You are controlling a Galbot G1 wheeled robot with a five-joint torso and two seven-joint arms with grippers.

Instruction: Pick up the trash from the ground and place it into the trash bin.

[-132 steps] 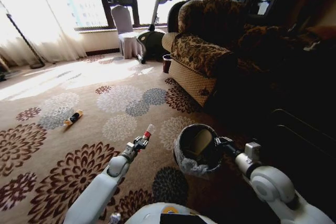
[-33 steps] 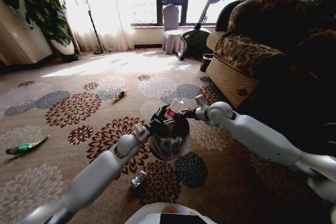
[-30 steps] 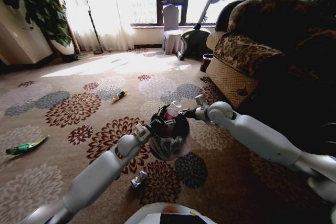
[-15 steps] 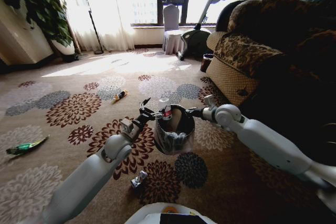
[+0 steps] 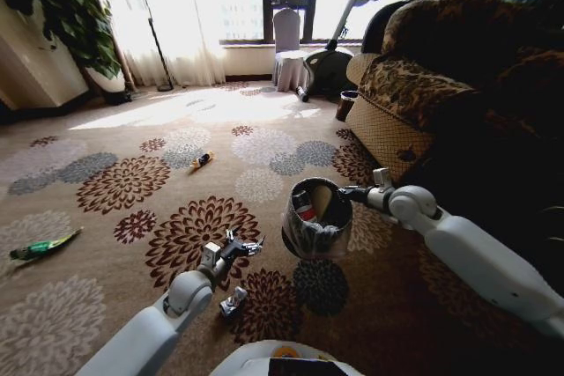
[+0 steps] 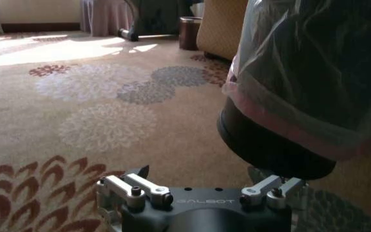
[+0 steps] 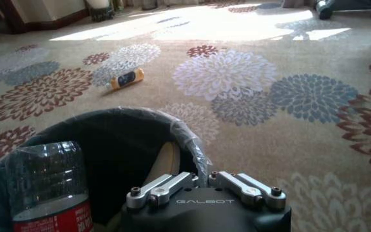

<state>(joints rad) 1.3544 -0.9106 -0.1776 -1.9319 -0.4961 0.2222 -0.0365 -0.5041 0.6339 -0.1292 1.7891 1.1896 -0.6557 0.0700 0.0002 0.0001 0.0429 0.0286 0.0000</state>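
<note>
On the flowery carpet [image 5: 115, 184], near the brown sofa [image 5: 414, 85], the trash bin [image 5: 315, 217] hangs tilted with its bottom off the floor. It is round and dark, with a grey-white bag over its rim. The right gripper [image 5: 344, 192] is pinched tight on that rim. A clear bottle [image 5: 304, 210] with a red label lies inside the bin; the right wrist view shows the bottle [image 7: 47, 183] close up. The left gripper [image 5: 245, 244] hangs low beside the bin, its fingers spread wide with nothing in them. Far from the bin lie an orange tube [image 5: 203, 160] and a green wrapper [image 5: 40, 247]. A small shiny piece [image 5: 233, 305] lies near the bin.
</note>
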